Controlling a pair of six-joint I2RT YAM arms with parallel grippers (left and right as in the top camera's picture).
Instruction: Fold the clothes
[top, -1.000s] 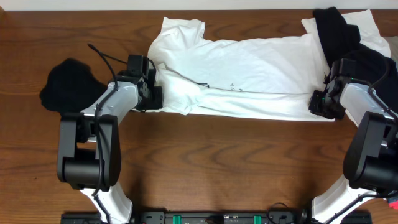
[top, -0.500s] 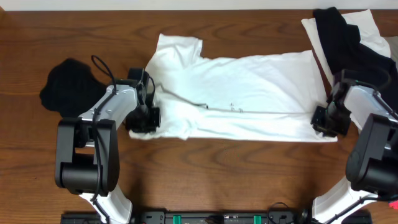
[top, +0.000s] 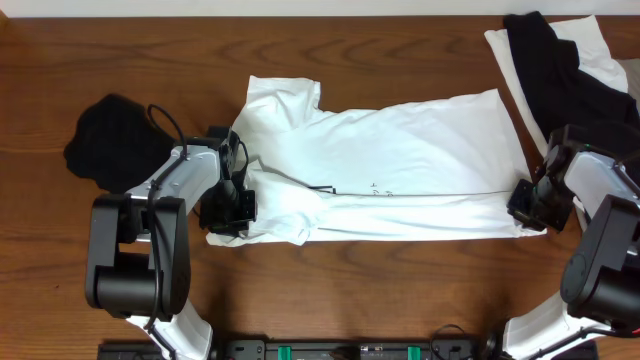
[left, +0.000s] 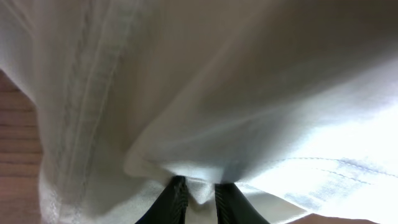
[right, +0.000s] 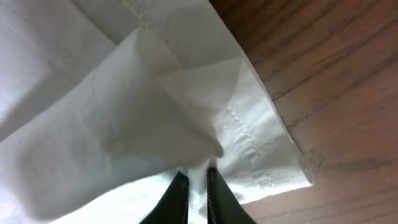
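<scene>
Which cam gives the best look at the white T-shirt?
Overhead: the whole white T-shirt lies spread across the table, with both ends visible. The left wrist view shows only a close-up fold of its fabric; the right wrist view shows just one stitched hem corner.

We find the T-shirt (top: 400, 150) across the tabletop (top: 400, 290) between left claw (top: 232, 212) and right claw (top: 527, 203); a lone garment (top: 105, 140) lies further left, and, we think, a heap of clothes (top: 560, 60) back right.

A brown wooden table (top: 380, 290) carries a white shirt (top: 400, 160) spread across its middle, its near side folded over. A black garment (top: 110, 145) lies bunched near the left edge, and black and white clothes (top: 545, 60) are heaped at the far right corner
</scene>
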